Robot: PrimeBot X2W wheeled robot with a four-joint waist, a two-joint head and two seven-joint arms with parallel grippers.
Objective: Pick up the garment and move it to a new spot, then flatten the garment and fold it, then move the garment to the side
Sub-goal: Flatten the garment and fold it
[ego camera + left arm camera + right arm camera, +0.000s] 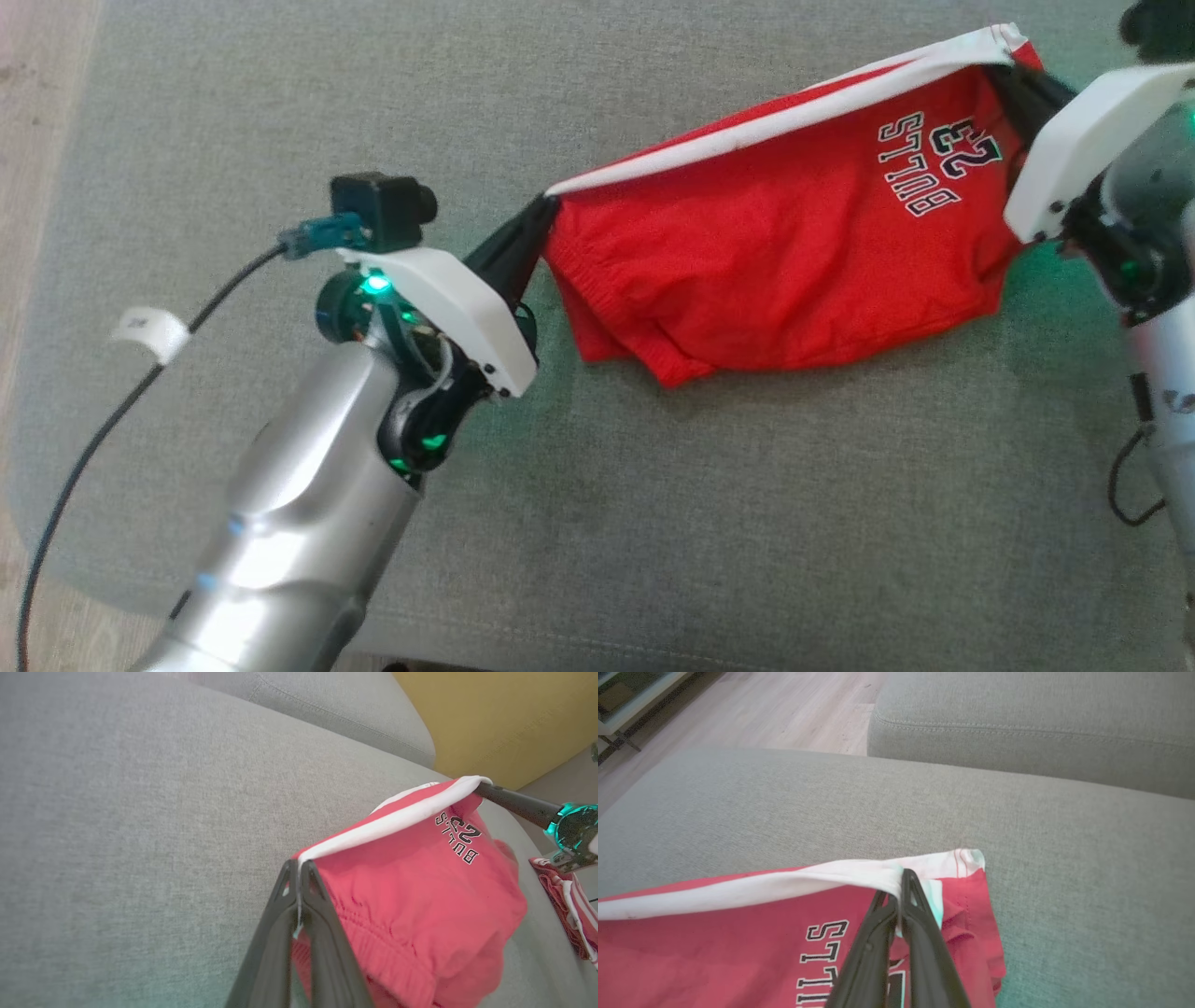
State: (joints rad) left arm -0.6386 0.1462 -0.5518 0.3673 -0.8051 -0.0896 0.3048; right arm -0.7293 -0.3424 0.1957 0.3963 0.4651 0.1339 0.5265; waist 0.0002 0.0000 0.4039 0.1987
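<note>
We hold the red cloth garment (775, 252) with its white stripe stretched over the grey fabric sofa cushion (653, 513). Our left gripper (540, 213) pinches tight on its left corner. Our right gripper (1006, 73) pinches tight on its far right corner.

A grey fabric sofa cushion (653, 541) is adjoined by a second cushion (1041, 723); pale wooden floor (784, 709) and a yellow wall (504, 714) are seen beyond.
</note>
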